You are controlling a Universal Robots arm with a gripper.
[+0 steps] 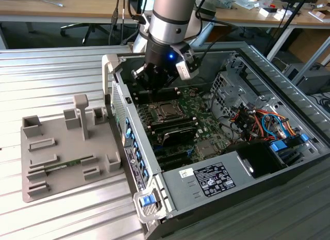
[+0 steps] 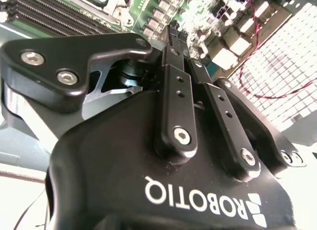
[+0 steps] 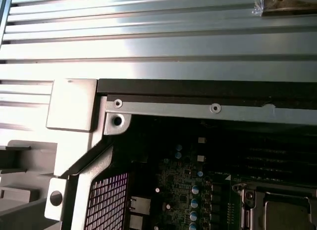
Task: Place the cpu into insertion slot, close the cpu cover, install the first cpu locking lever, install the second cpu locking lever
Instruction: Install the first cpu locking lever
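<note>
- I am looking at an open computer case [image 1: 289, 162] lying on a ribbed metal table [image 1: 51, 75], with my arm reaching down into it from above.
- The gripper [image 1: 149, 81] hangs over the far end of the green motherboard [image 1: 196, 116], just beyond the socket and clear of it, as far as I can judge.
- In the second wrist view the gripper [image 2: 171, 34] has its two black fingers [image 2: 176, 99] drawn together, side by side, with no gap that I can see at the tips.
- I see nothing between them; the hand looks empty to me.
- The cpu [image 1: 166, 109] sits in the insertion slot [image 1: 157, 112], near the middle of the board in the exterior view: a grey square top inside a metal rim.
- In the first wrist view the cpu [image 3: 290, 212] shows as a pale grey square, with the cpu cover [image 3: 255, 200] framing it in silvery metal.
- My judgement: the chip is placed, and the cover appears to lie flat over it, so those two steps look done.
- I cannot tell whether either locking lever is latched; they are too small to make out.
- A grey parts tray [image 1: 31, 168] sits on the table at the exterior view's left, well apart from the arm.
</note>
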